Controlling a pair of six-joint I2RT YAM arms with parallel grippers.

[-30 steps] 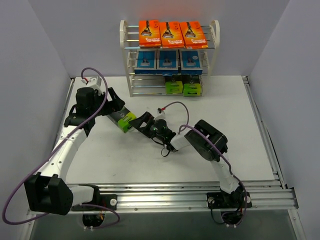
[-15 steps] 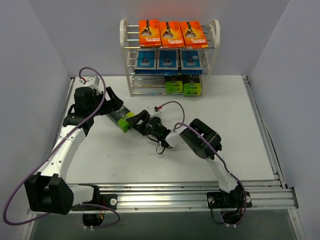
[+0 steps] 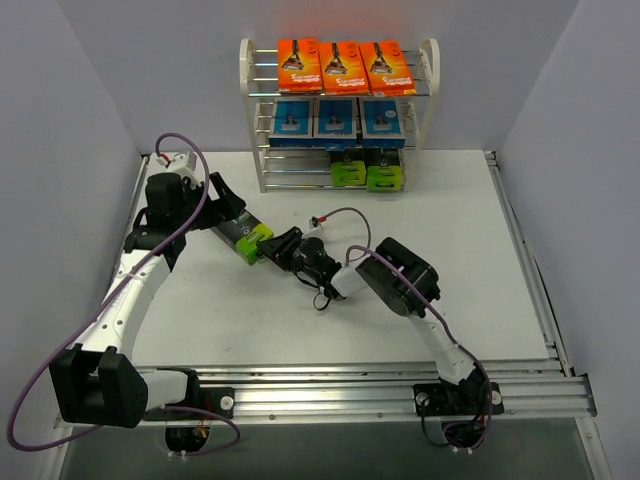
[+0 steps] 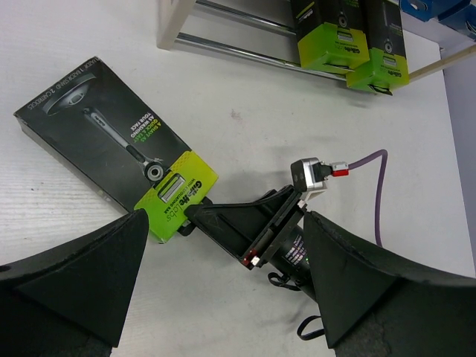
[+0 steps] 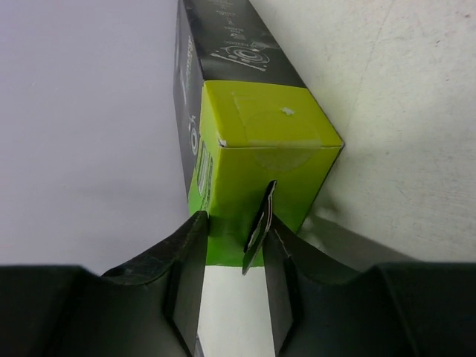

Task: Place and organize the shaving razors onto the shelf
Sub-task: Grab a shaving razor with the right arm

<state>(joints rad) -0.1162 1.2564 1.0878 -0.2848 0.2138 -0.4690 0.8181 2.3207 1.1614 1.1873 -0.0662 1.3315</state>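
A black-and-lime-green razor box (image 3: 238, 231) lies flat on the table, left of centre. My right gripper (image 3: 268, 248) reaches in low from the right, and its fingers are closing on the box's green end (image 5: 260, 149). In the right wrist view the box's hang tab sticks out between the two fingers. My left gripper (image 3: 222, 200) hovers open well above the box's black end (image 4: 97, 134), touching nothing. The shelf (image 3: 246, 60) at the back holds three orange cards (image 3: 340, 67), three blue packs (image 3: 335, 120) and two green boxes (image 3: 366, 176).
The shelf's bottom tier has bare rods (image 3: 295, 175) left of the two green boxes. Purple cables (image 3: 345, 212) loop off both wrists. Grey walls close in on both sides, and a metal rail (image 3: 380, 385) runs along the near edge.
My right gripper slid left up to the box and its jaws narrowed onto the green end. The left arm drew back slightly, still open.
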